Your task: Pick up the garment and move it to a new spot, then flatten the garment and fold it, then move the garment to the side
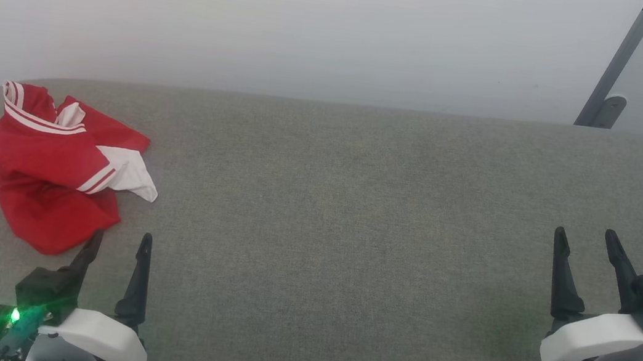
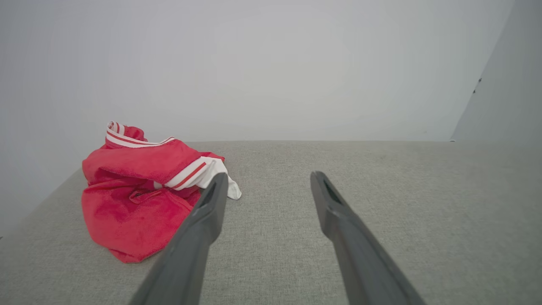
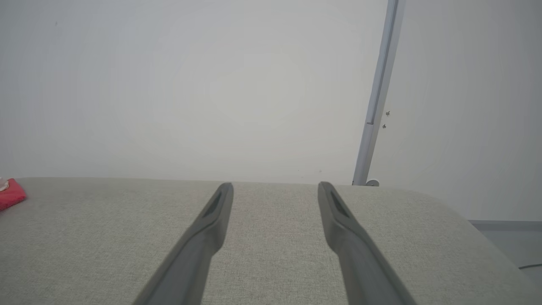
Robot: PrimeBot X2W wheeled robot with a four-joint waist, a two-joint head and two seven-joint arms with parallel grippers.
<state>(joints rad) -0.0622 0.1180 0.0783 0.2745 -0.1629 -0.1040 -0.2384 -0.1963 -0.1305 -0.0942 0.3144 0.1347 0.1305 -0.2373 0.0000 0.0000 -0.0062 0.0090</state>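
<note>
The garment (image 1: 52, 170) is a small bright red shirt with white sleeve ends and striped trim, lying crumpled at the far left of the grey fabric surface (image 1: 351, 240). In the left wrist view the garment (image 2: 139, 199) sits ahead and to the left of the fingers. My left gripper (image 1: 123, 236) is open and empty, just near-right of the garment's lower edge, its left fingertip close to the red cloth. My right gripper (image 1: 586, 234) is open and empty at the far right. A red corner of the garment (image 3: 10, 195) shows at the right wrist view's left edge.
A white wall (image 1: 317, 24) backs the surface. A grey metal post (image 1: 616, 64) leans at the back right, with its foot (image 3: 371, 183) just behind the surface's far edge. The surface rounds off at its right corner (image 3: 465, 212), with floor beyond.
</note>
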